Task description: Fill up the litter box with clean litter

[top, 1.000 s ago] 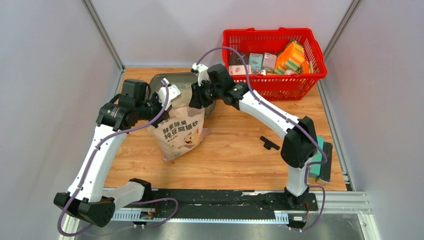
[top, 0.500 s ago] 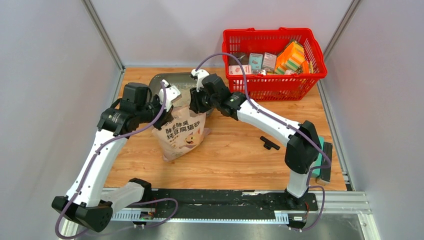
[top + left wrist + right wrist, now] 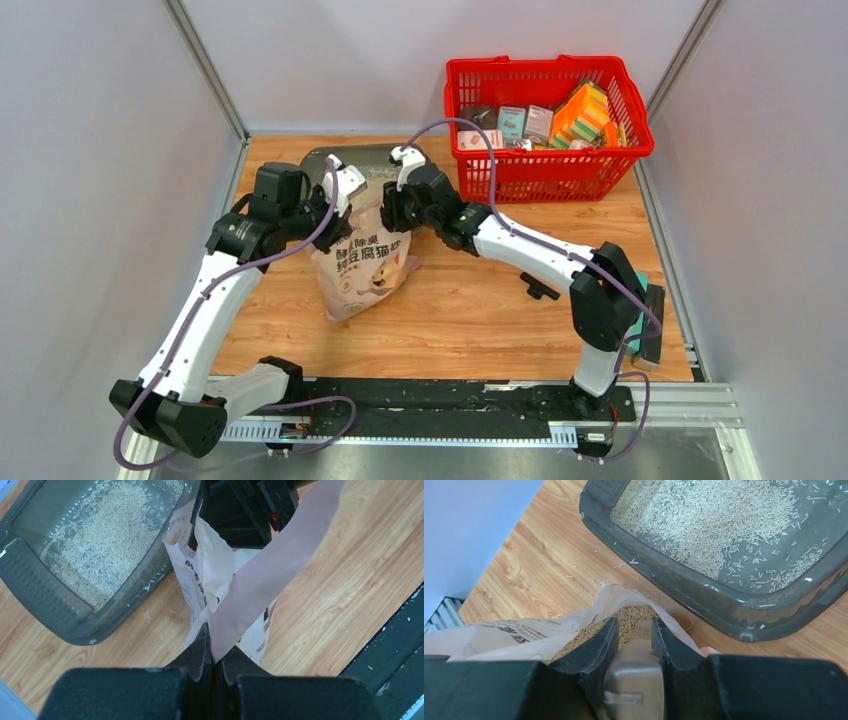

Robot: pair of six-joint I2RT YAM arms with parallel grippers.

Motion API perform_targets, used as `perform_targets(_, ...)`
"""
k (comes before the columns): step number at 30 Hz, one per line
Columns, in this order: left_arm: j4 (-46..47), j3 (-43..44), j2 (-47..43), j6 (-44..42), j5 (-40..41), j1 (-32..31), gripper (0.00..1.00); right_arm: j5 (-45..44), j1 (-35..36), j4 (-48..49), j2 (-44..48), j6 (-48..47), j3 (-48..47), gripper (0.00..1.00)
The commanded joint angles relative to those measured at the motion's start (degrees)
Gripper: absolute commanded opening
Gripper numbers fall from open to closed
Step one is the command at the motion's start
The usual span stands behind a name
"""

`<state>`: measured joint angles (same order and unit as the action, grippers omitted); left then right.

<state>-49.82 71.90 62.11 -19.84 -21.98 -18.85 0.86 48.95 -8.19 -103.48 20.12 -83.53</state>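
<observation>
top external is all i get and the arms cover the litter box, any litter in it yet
observer: yes. In the right wrist view the litter box holds a dense patch of litter, with bare floor showing around it.
operator: what's the right gripper on
observer: the right gripper is shut on a pale plastic handle, probably a scoop's, with its far end down in the open bag.
operator: and the left
observer: in the left wrist view the left gripper is shut, pinching the bag's top edge.
</observation>
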Motion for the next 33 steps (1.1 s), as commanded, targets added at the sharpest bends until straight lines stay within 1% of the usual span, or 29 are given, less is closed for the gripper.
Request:
perform_targets(1,7.8,4.3,1.7,-0.5,-3.3,-0.7,0.00,4.7,-0.9,-7.8,-3.9,2.8,3.6,0.00)
perform_targets(7,7.1,5.4,2.7,-1.3,-2.9,-0.7,0.00,10.4,-4.0,-5.1,-4.0,12.2,1.6,0.00)
perform_targets(8,6.8,5.4,2.7,-1.2,-2.8,-0.7,0.00,12.7,-4.4,-2.6,-3.9,16.7,1.4,0.00)
perform_targets(12,6.0,5.3,2.6,-1.3,-2.5,-0.7,0.00,16.9,-5.7,3.2,-4.1,22.4,0.1,0.00)
perform_targets(15,5.1,6.0,2.8,-1.8,-1.6,-0.7,0.00,19.1,-7.2,5.3,-5.1,27.0,-1.5,0.00)
perform_targets(17,4.3,6.9,2.8,-2.4,-1.3,-0.7,0.00,22.4,-8.3,7.6,-5.6,29.4,-1.9,0.00)
perform_targets(21,3.6,7.8,2.8,-3.6,0.0,-0.7,0.00,24.1,-10.5,10.6,-5.8,35.9,-1.6,0.00)
perform_targets(25,3.0,7.7,1.8,-4.2,0.4,-0.7,0.00,24.2,-12.4,12.6,-5.0,40.2,-1.0,0.00)
perform_targets(28,2.1,7.5,0.8,-5.4,0.4,-0.7,0.00,24.0,-13.5,12.6,-4.3,42.4,-1.7,0.00)
perform_targets(33,0.9,5.8,-2.1,-9.1,1.3,-0.7,0.00,23.6,-15.0,12.5,-2.5,42.9,-3.8,0.00)
